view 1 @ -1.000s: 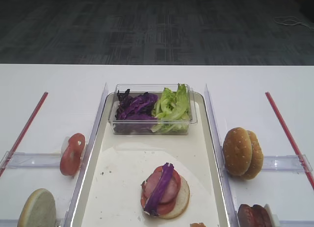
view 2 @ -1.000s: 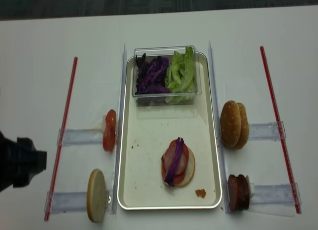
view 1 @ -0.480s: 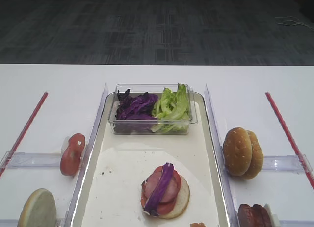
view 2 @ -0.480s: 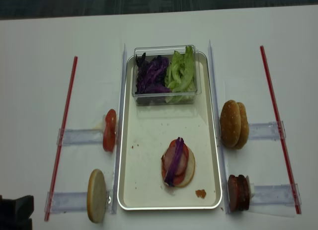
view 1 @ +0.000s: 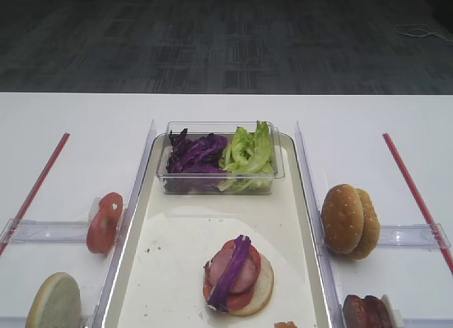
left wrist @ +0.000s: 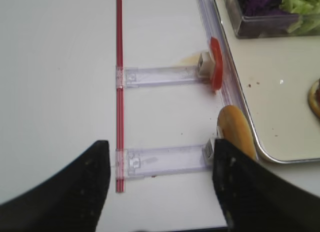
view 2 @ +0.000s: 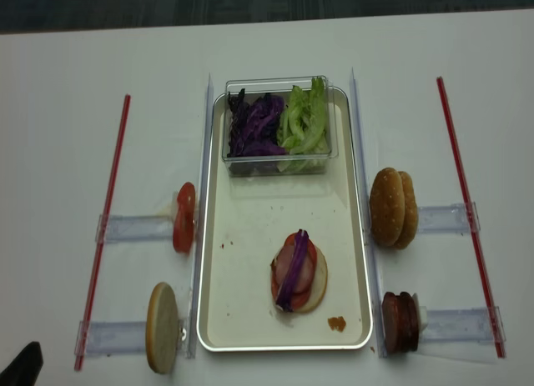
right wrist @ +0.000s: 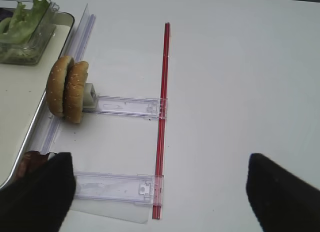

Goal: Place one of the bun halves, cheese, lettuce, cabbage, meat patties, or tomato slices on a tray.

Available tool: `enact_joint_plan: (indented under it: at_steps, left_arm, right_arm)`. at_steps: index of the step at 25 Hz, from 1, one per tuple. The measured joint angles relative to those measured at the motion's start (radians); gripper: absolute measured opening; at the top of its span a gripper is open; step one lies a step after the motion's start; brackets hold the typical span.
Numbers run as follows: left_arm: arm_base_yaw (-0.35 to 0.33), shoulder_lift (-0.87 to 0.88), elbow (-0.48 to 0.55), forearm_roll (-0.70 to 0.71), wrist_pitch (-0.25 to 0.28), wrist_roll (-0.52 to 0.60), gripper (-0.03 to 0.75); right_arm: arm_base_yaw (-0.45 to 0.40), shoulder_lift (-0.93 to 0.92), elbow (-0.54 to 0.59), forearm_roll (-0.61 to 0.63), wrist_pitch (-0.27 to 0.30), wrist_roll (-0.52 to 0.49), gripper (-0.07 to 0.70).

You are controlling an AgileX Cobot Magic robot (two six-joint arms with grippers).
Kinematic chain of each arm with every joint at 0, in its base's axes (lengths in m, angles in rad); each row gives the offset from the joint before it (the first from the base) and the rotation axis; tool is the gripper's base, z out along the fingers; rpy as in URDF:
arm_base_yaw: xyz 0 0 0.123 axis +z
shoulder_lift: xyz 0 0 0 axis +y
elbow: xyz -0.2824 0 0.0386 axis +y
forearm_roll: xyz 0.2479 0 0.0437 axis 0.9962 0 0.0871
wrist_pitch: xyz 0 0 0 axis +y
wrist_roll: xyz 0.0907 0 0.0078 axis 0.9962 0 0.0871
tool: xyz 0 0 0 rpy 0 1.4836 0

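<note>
On the metal tray lies a bun half topped with tomato, meat and a cabbage strip. At the tray's far end, a clear box holds purple cabbage and lettuce. Left of the tray stand a tomato slice and a bun half. On the right stand two bun halves and meat patties. Cheese is out of view. My left gripper hangs open and empty above the near left rail. My right gripper is open and empty over the table, right of the patties.
Two red strips run along the table's sides, each crossed by clear plastic rails. A small orange crumb lies on the tray's near right corner. The table's far edge meets dark carpet.
The left arm has pulled back toward the near left corner of the overhead view; only a dark tip of it shows now. Nothing on the table has moved.
</note>
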Motion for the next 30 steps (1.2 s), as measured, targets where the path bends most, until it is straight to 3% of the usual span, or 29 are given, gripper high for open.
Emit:
enact_joint_plan:
  at_steps: [30]
  left_arm:
    - [0.0, -0.025, 0.005, 0.007, 0.0, 0.036, 0.423]
  right_arm:
    - [0.0, 0.0, 0.0, 0.0, 0.0, 0.002, 0.692]
